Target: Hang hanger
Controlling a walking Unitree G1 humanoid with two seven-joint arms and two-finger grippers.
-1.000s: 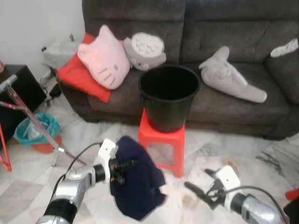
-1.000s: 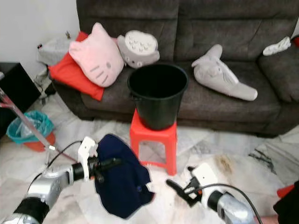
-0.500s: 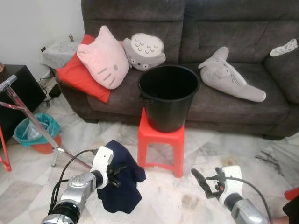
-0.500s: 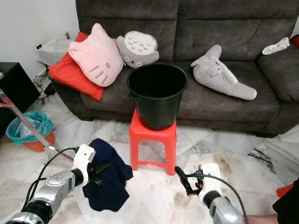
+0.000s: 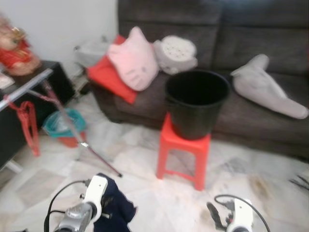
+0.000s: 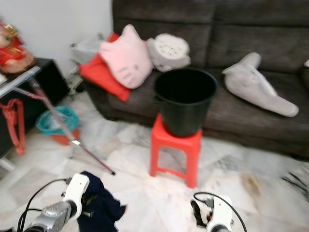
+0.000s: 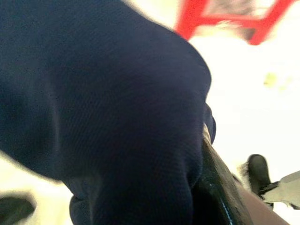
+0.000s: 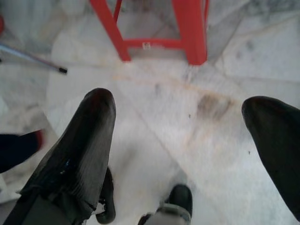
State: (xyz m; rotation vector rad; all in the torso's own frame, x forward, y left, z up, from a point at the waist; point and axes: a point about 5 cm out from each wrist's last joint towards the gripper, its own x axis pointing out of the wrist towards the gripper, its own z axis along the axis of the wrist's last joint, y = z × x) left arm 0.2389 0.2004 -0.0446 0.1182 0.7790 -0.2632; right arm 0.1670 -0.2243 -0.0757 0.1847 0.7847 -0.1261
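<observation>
Left gripper (image 5: 107, 212) low over the marble floor (image 5: 145, 193), left of the red stool (image 5: 185, 153), closed on a dark navy garment (image 5: 116, 209) that hangs bunched from its fingers. In the left wrist view the navy cloth (image 7: 103, 117) drapes over the black finger (image 7: 220, 197); can't tell if a hanger is inside it. Right gripper (image 8: 180, 140) empty, fingers (image 8: 79, 154) spread wide above bare floor, on the near right side of the stool. Black bucket (image 5: 197, 102) sits upright on the stool. Behind the stool, dark grey sofa (image 5: 270, 58) with pink cat cushion (image 5: 133, 59), red cushion (image 5: 108, 77), grey round plush (image 5: 178, 48), grey long plush (image 5: 268, 94). Far left of the stool: metal rack pole (image 5: 63, 116) slanting to the floor, red hanger-like piece (image 5: 28, 123) hanging at it, teal basket (image 5: 63, 126), black cabinet (image 5: 19, 116). Eye views blurred.
</observation>
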